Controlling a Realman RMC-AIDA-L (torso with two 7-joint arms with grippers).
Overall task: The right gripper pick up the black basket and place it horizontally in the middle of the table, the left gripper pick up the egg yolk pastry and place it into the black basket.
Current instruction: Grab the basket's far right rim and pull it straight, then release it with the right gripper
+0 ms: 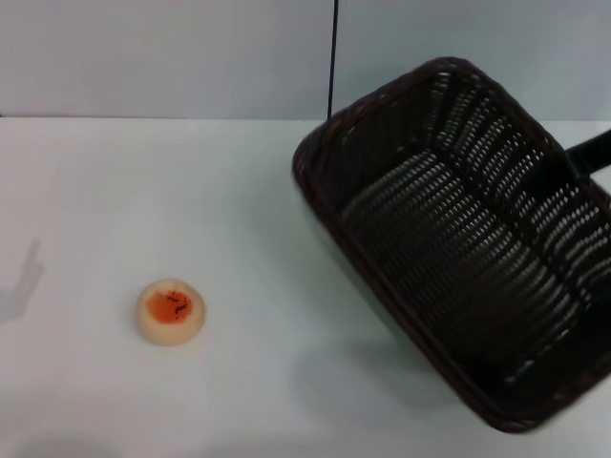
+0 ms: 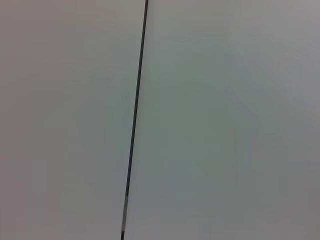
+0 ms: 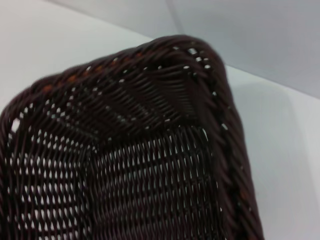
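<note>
Item: large rectangular dark brown-black woven wicker basket [image 1: 468, 239], set diagonally at the right of the plain white table [image 1: 86, 191].
The black right gripper [image 1: 584, 157] holds its far-right rim. Small round beige egg yolk pastry [image 1: 171, 310] lies well apart, front-left. No legible writing. Left gripper out of view.

Dark woven wicker basket [image 1: 468, 248] seen from above by head view, close-up by right wrist [image 3: 150, 165]; left wrist faces blank wall.

Pale grey wall [image 1: 172, 57] (one dark seam [image 1: 333, 57])
</note>
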